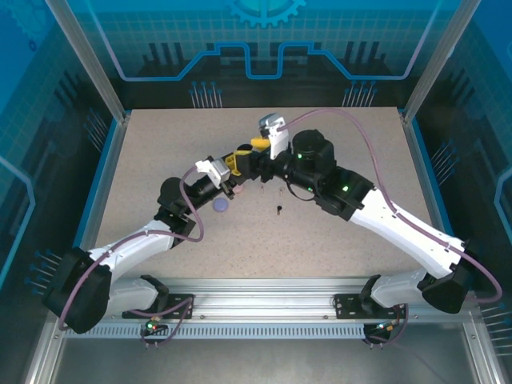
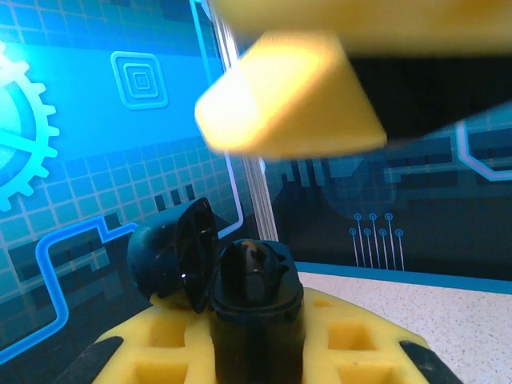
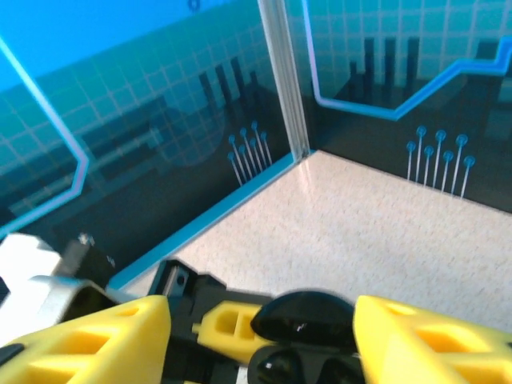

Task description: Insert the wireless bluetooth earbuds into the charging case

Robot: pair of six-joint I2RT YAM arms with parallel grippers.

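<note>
- Left gripper (image 1: 238, 165), yellow two-finger claw: pressed against a black round charging case (image 2: 256, 280) and pinching it by the lower body. It sits at the middle of the table, raised off the surface.
- Black round charging case: upright between the left fingers. Its hinged lid (image 2: 172, 256) is swung open and tilted to the left in the left wrist view. The inside is dark and glossy, and I cannot tell whether an earbud sits in it.
- Right gripper (image 3: 264, 336), yellow two-finger claw: fingers spread, one on each side of the case, which shows between them in the right wrist view (image 3: 304, 316). A gap is visible on the left side. In the left wrist view, one of its fingers (image 2: 288, 96) hangs blurred just above the open case.
- Small black stemmed earbud (image 1: 278, 210): lies loose on the speckled beige tabletop (image 1: 344, 240), on the near side of both grippers and apart from the case.
- Lavender round piece (image 1: 221, 206): on the tabletop just beside the left wrist. It is too small to tell whether it is a case or an earbud.
- Pale pink piece (image 1: 238, 193): on the tabletop under the left gripper, near the lavender one. What kind of item it is cannot be told.
</note>
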